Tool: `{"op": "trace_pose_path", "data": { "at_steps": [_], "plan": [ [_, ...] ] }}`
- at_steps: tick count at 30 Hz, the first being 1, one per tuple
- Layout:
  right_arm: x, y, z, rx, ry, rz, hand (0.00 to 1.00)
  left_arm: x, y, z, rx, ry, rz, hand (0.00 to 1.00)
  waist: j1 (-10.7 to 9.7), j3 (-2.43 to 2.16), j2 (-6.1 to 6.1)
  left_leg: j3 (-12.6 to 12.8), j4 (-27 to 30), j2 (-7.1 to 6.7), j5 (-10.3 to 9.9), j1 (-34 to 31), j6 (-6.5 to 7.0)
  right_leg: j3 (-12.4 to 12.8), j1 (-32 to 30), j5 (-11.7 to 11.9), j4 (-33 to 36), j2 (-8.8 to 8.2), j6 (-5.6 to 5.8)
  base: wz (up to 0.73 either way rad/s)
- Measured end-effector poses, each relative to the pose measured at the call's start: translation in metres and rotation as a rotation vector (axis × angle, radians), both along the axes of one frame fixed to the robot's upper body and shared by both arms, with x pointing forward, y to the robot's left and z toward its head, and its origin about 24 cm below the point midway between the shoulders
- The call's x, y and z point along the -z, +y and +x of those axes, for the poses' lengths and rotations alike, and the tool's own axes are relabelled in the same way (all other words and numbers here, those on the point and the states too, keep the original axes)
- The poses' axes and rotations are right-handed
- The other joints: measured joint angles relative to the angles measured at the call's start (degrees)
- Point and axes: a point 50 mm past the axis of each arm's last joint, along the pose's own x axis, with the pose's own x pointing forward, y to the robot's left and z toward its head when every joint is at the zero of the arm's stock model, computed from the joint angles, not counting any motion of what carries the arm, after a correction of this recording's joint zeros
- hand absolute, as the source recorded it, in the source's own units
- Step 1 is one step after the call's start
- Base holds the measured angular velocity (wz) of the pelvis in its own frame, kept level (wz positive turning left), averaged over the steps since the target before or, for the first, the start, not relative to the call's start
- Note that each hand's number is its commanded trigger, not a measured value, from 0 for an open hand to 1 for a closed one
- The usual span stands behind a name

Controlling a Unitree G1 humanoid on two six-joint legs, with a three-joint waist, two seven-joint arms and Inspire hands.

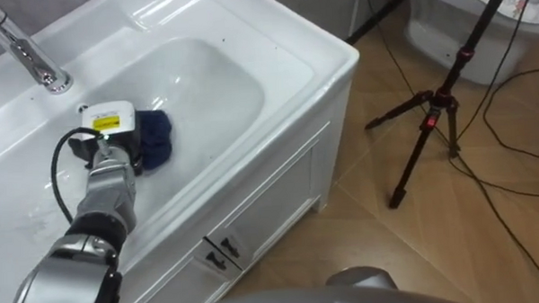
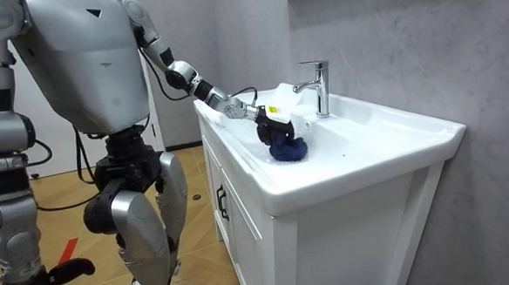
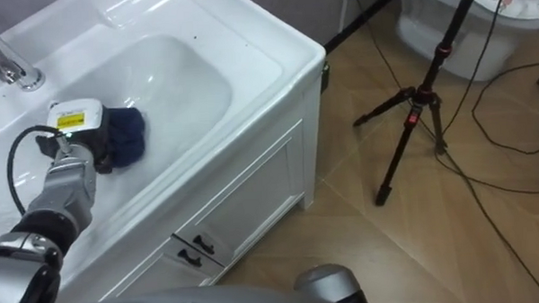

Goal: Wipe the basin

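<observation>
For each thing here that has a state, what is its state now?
Tap, no water seen running.
Cloth, bunched, in the basin.
Cabinet doors, shut.
Tripod, standing, legs spread.
Left robot hand, shut on the cloth.

I'm seeing a plain white basin [image 1: 222, 90]; navy blue cloth [image 1: 157, 137]; shiny chrome tap [image 1: 28, 52]; tan wood-grain floor [image 1: 417, 245]; black tripod [image 1: 439, 99] with red bands.
</observation>
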Motion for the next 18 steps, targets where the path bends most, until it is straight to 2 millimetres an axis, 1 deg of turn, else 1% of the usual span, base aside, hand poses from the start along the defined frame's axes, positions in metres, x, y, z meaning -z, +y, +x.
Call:
{"op": "trace_pose_path", "data": {
  "at_steps": [1,2,3,4,5,6,7,9,11,12,15,18],
  "plan": [
    [0.0,0.0,0.0,0.007,-0.004,0.001,0.0,0.004,0.003,-0.006,-0.007,0.018,0.012,1.0,0.5,-0.33,0.19,-0.6,0.0,-0.07,0.0,-0.1,0.0,-0.6,0.2,0.0,-0.1,-0.17,-0.01,0.13],
    [0.0,0.0,0.0,0.008,-0.007,0.002,0.0,0.005,0.005,-0.01,-0.007,0.025,0.021,1.0,0.7,-0.37,0.07,-0.8,0.0,-0.08,0.0,-0.1,-0.01,-0.7,0.3,0.0,-0.3,-0.19,-0.01,0.14],
    [0.0,0.0,0.002,0.006,-0.015,0.002,0.0,0.009,0.008,-0.016,-0.007,0.036,0.037,1.0,1.2,-0.57,0.22,-1.0,0.1,-0.09,0.0,-0.1,-0.03,-0.8,0.4,0.0,-0.4,-0.21,-0.02,0.1],
    [0.0,0.0,0.004,0.004,-0.021,0.001,0.0,0.01,0.01,-0.021,-0.004,0.041,0.057,1.0,1.6,-0.5,0.0,-1.1,0.1,-0.09,0.0,-0.1,-0.03,-1.1,0.5,0.0,-0.4,-0.25,-0.03,0.11],
    [0.0,0.0,0.005,0.003,-0.024,0.001,0.0,0.01,0.011,-0.022,-0.003,0.044,0.067,1.0,1.8,-0.43,-0.2,-1.2,0.1,-0.11,0.0,-0.1,-0.04,-1.3,0.5,0.0,-0.5,-0.29,-0.03,0.17],
    [0.0,0.0,0.008,0.001,-0.03,-0.001,0.0,0.009,0.014,-0.023,0.003,0.051,0.088,1.0,2.1,-0.37,-0.39,-1.5,0.3,-0.15,0.0,-0.2,-0.04,-2.1,0.7,-0.1,-0.6,-0.51,-0.08,0.19],
    [0.0,-0.001,0.009,0.001,-0.033,-0.003,0.0,0.009,0.014,-0.023,0.008,0.054,0.099,1.0,2.2,-0.37,-0.47,-1.7,0.5,-0.17,0.0,-0.4,-0.04,-2.4,0.8,-0.1,-0.6,-0.62,-0.1,0.22],
    [0.0,-0.001,0.015,0.015,-0.05,-0.01,0.0,0.009,0.019,-0.025,0.012,0.07,0.127,1.0,3.3,-0.36,-0.43,-2.1,0.7,-0.17,0.0,-0.5,-0.04,-3.1,0.9,-0.2,-0.6,-0.75,-0.14,0.12],
    [0.0,-0.001,0.018,0.036,-0.063,-0.017,0.0,0.008,0.024,-0.028,0.022,0.081,0.159,1.0,3.5,-0.37,-0.46,-3.0,0.7,-0.24,0.0,-0.5,-0.04,-3.9,1.2,-0.3,-0.6,-0.91,-0.26,0.18],
    [0.0,-0.002,0.017,0.056,-0.067,-0.022,0.0,0.007,0.026,-0.029,0.021,0.08,0.172,1.0,4.5,-0.39,-0.38,-3.1,0.8,-0.23,0.1,-0.6,-0.09,-4.2,1.2,-0.3,-0.7,-0.89,-0.28,0.16],
    [0.0,-0.002,0.018,0.066,-0.056,-0.033,0.0,0.005,0.029,-0.029,0.022,0.085,0.218,1.0,5.5,-0.43,-0.35,-4.0,1.0,-0.47,0.1,-0.3,-0.19,-5.4,1.8,-0.4,-0.9,-1.05,-0.5,0.17],
    [0.0,-0.001,0.022,0.08,-0.06,-0.044,0.0,0.005,0.03,-0.03,0.026,0.085,0.225,1.0,5.9,-0.44,-0.42,-4.6,1.0,-0.48,0.3,-0.1,-0.38,-6.2,2.2,-0.5,-1.5,-1.1,-0.69,0.13]
  ]
}}
